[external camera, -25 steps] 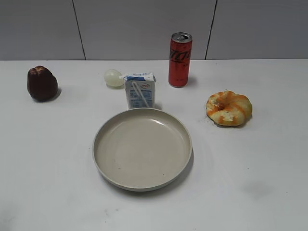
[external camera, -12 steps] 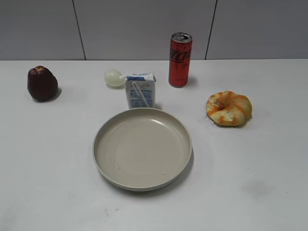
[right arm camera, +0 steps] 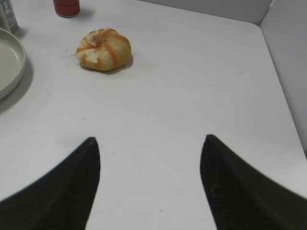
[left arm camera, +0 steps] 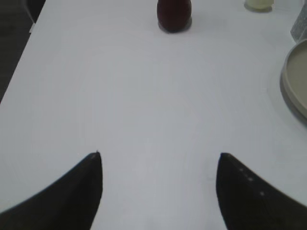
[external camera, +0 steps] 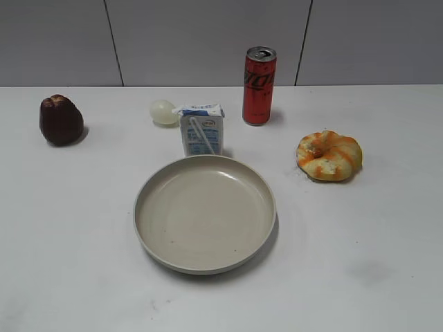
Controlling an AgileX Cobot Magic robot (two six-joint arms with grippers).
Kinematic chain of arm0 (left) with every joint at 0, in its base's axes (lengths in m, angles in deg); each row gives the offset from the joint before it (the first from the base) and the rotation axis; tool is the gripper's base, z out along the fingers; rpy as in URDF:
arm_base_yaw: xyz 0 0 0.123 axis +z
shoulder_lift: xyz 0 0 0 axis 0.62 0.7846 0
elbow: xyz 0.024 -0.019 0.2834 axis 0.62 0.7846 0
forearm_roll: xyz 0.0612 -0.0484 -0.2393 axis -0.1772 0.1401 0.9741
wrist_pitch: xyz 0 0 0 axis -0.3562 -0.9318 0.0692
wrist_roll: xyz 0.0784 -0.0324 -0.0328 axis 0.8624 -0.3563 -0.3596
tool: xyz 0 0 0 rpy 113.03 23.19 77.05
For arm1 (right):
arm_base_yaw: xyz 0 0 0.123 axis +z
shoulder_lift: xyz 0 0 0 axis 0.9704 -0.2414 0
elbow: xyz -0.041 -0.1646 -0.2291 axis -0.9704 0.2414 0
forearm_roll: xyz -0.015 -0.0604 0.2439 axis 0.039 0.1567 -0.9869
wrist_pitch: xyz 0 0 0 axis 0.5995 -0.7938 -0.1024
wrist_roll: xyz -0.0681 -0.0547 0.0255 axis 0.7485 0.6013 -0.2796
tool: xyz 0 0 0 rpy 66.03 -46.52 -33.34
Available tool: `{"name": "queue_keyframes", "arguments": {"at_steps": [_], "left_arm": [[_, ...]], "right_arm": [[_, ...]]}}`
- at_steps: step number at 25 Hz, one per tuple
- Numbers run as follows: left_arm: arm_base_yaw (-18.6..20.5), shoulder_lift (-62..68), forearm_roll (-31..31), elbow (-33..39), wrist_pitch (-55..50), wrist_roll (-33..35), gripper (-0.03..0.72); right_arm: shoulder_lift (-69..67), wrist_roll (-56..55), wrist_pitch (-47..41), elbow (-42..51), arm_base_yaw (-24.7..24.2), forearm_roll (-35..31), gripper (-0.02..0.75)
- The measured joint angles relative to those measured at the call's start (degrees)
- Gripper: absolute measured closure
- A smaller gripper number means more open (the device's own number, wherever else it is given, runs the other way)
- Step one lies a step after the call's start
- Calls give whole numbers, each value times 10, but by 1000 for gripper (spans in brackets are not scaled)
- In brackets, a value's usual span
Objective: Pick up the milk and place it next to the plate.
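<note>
The milk (external camera: 202, 129), a small white-and-blue carton with a straw on its front, stands upright just behind the plate (external camera: 205, 261). The plate is a large round beige dish in the middle of the table. A sliver of the milk shows at the right edge of the left wrist view (left arm camera: 301, 26) and at the top left of the right wrist view (right arm camera: 6, 15). My left gripper (left arm camera: 159, 154) is open and empty over bare table left of the plate (left arm camera: 293, 79). My right gripper (right arm camera: 149, 139) is open and empty right of the plate (right arm camera: 10, 62). Neither arm shows in the exterior view.
A tall red can (external camera: 259, 86) stands behind and right of the milk. A pale egg-like ball (external camera: 164, 112) lies to the milk's left. A dark red fruit (external camera: 61, 120) sits far left. An orange-striped bun (external camera: 329, 155) lies right of the plate.
</note>
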Motion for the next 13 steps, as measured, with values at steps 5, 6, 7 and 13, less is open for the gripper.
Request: {"name": "queue_keyframes", "arguments": {"at_steps": [5, 6, 7, 13], "left_arm": [[0, -34, 3, 0, -2, 0, 129], [0, -34, 4, 0, -2, 0, 129], [0, -35, 4, 0, -2, 0, 129], [0, -35, 4, 0, -2, 0, 129]], "right_arm": [[0, 0, 0, 0, 0, 0, 241], [0, 0, 0, 0, 0, 0, 241], [0, 0, 0, 0, 0, 0, 241], [0, 0, 0, 0, 0, 0, 241]]}}
